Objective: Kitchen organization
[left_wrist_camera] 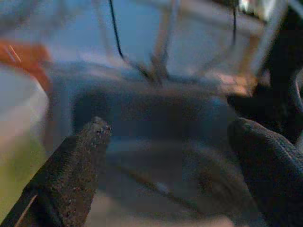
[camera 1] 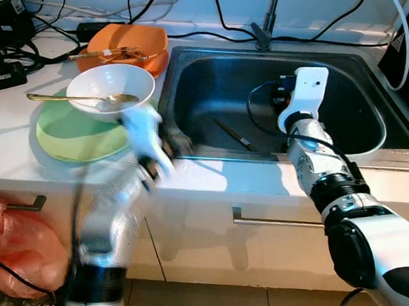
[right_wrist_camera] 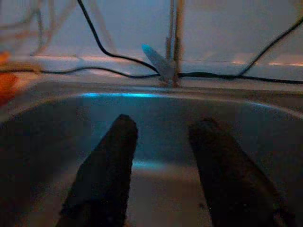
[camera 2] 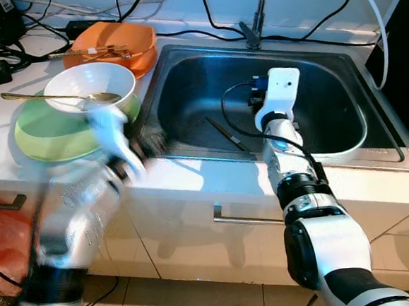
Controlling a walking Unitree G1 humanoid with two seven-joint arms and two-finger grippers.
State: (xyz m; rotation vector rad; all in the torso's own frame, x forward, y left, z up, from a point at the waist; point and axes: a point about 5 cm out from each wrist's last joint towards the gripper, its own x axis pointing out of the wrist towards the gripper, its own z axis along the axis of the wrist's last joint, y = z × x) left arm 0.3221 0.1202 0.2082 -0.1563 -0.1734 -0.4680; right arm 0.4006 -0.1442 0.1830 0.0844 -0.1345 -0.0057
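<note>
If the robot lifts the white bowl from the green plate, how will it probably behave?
The white bowl looks rigid and glossy, probably ceramic, so it may be slippery and breakable. A gold spoon lies across its rim and would likely slide off if the bowl tilts. The bowl sits on the green plate, which may shift when pushed.

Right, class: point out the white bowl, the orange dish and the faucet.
white bowl (camera 1: 103, 81): left eye view, inner wall.
orange dish (camera 1: 154, 38): left eye view, right rim.
faucet (right_wrist_camera: 173, 42): right wrist view, upright stem.
</note>
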